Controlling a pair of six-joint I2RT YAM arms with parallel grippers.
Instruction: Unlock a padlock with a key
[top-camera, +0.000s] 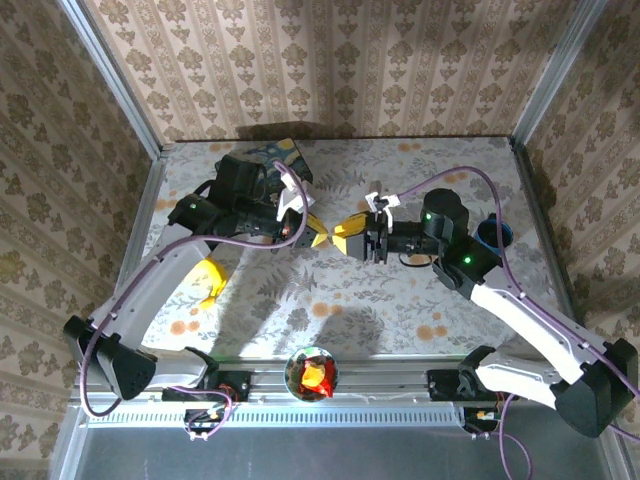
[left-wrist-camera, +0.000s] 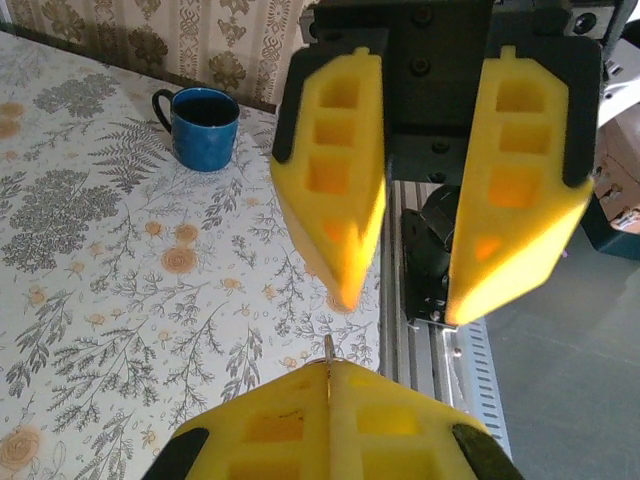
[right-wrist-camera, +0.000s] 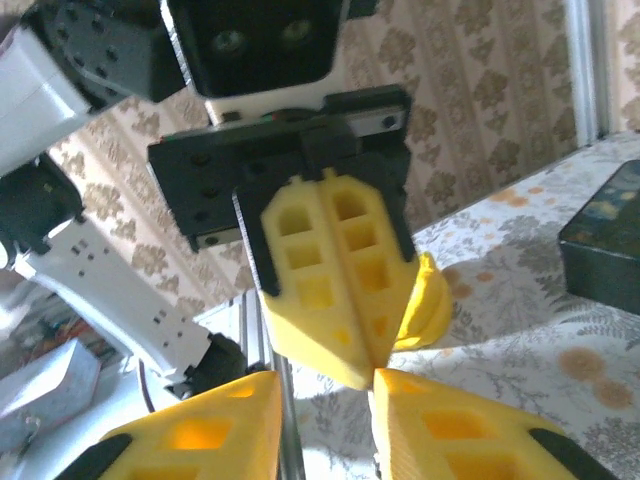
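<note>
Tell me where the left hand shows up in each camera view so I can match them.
Top external: left hand at table centre, pointing right.
Left wrist: left hand bottom centre, shut on a thin metal piece.
Right wrist: left hand mid-frame, pointing down.
Shared landmark: the open right hand facing it tip to tip.

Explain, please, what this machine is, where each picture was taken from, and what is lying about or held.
These are two robot arms bolted to a flowered table, seen once from above and once from a camera on each wrist. The left gripper is shut, with a thin metal piece poking out between its yellow fingers; key or lock, I cannot tell. The right gripper faces it, open. A blue cup, a dark blue box and a bowl stand around.
</note>
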